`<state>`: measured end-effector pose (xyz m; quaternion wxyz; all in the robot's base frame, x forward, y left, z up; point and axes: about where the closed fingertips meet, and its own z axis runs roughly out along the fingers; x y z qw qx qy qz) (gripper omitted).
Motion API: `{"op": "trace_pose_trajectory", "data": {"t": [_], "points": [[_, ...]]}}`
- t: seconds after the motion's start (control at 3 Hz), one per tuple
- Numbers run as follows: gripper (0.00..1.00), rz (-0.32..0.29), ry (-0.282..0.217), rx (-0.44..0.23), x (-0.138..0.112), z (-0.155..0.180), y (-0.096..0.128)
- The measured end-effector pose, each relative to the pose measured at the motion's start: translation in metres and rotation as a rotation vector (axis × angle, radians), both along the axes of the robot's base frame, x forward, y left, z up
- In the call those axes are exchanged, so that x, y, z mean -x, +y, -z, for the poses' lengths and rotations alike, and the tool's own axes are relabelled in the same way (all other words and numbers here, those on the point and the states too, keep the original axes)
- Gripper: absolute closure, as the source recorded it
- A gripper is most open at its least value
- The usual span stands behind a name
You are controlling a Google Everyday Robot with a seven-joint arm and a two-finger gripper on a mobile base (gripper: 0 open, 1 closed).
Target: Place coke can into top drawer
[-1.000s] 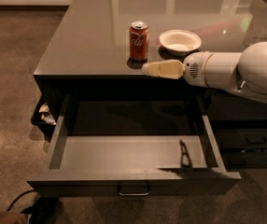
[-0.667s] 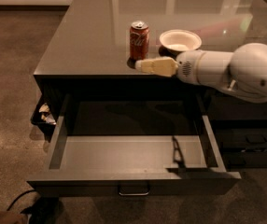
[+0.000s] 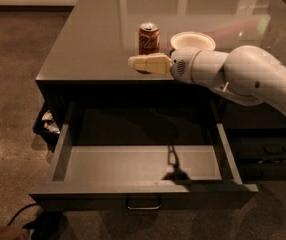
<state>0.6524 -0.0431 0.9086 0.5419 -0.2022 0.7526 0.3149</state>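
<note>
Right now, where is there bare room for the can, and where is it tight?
The drawer floor is bare from wall to wall. The counter is bare left of the can. Tight spot: the bowl right of the can and the end effector just in front of it.

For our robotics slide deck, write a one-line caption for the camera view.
End effector hovers near the coke can on the counter, above the open top drawer.
</note>
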Motion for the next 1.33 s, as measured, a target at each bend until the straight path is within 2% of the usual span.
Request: {"op": "trace_pose_trajectory", "data": {"t": [0.33, 1.0, 1.33], "points": [[0.00, 0.006, -0.048, 0.012, -0.018, 0.000, 0.013], [0.00, 0.052, -0.092, 0.056, -0.068, 0.014, 0.023], [0.00, 0.035, -0.116, 0.062, -0.078, 0.014, 0.035]]}}
